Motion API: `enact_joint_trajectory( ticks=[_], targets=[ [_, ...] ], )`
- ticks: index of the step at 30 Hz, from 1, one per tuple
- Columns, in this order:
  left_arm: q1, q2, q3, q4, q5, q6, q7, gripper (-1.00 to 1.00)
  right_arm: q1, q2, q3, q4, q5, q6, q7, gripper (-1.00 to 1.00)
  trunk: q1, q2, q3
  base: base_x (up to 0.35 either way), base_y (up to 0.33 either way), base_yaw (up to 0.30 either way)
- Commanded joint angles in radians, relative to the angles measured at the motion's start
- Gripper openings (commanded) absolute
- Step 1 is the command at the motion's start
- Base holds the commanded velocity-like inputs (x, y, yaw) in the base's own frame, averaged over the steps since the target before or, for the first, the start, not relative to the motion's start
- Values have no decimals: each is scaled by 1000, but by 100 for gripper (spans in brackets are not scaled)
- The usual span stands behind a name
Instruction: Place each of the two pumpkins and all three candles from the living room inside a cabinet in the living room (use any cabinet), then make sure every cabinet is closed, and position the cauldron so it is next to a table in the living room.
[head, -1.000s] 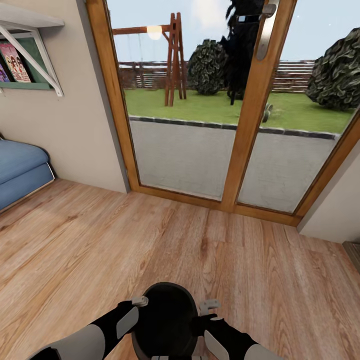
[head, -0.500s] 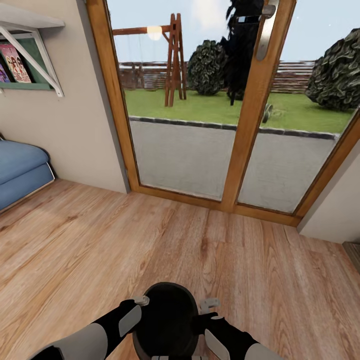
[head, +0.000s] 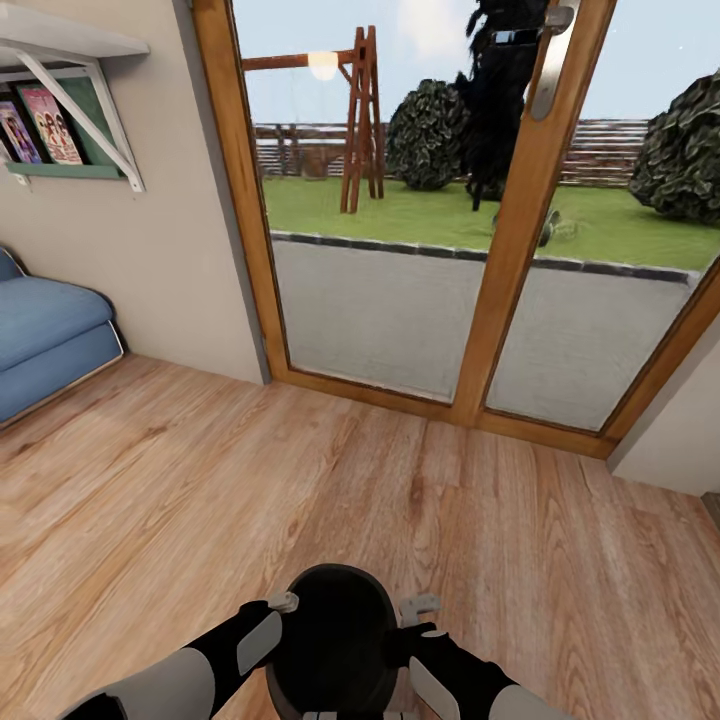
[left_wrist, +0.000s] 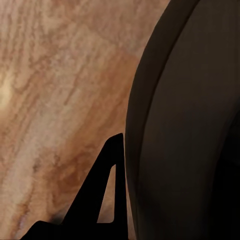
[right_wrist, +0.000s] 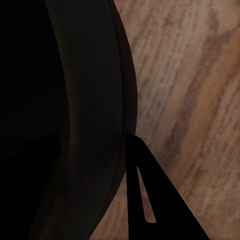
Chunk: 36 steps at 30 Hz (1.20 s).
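The black cauldron (head: 335, 640) hangs above the wood floor at the bottom middle of the head view, held between both arms. My left gripper (head: 283, 603) is shut on its left rim and my right gripper (head: 418, 607) on its right rim. In the left wrist view the cauldron wall (left_wrist: 190, 125) looms close, with one dark finger (left_wrist: 97, 200) outside it. The right wrist view shows the cauldron's dark rim (right_wrist: 60, 120) and one finger (right_wrist: 145, 195) outside the wall. The inner fingers are hidden. The cabinet, pumpkins and candles are out of view.
A wood-framed glass door (head: 500, 300) stands straight ahead, with a garden behind it. A blue sofa (head: 45, 335) sits at the left under a wall shelf (head: 60, 130) of books. A wall corner (head: 670, 450) juts in at the right. Wooden floor (head: 300, 480) stretches between.
The whole picture has shifted right and a little down, so the camera has moved. The cauldron and both grippers keep the same place in the view.
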Motion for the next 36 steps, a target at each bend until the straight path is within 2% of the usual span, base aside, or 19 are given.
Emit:
enact_joint_trajectory(
  ticks=[1,19,20,27,36],
  targets=[
    [0,1,7,2,-30,6,19,-100,4,0,-2,-1,-26,-2,8,-100,0,0,0,0,0,17],
    [0,2,10,3,-30,6,19,-100,4,2,-2,0,-26,-2,8,-100,0,0,0,0,0,2],
    [6,-3,-1,0,3,-6,-9,-100,-5,7,-4,-5,-2,-3,7,-100,0,1,0,0,0,0],
    [14,0,-1,-6,3,-11,-10,-100,-10,8,12,7,-2,-2,5,-100,0,1,0,0,0,0],
    [18,0,30,-12,-13,-11,-10,-100,-12,8,17,12,0,-2,12,-100,0,1,0,0,0,0]
  ],
)
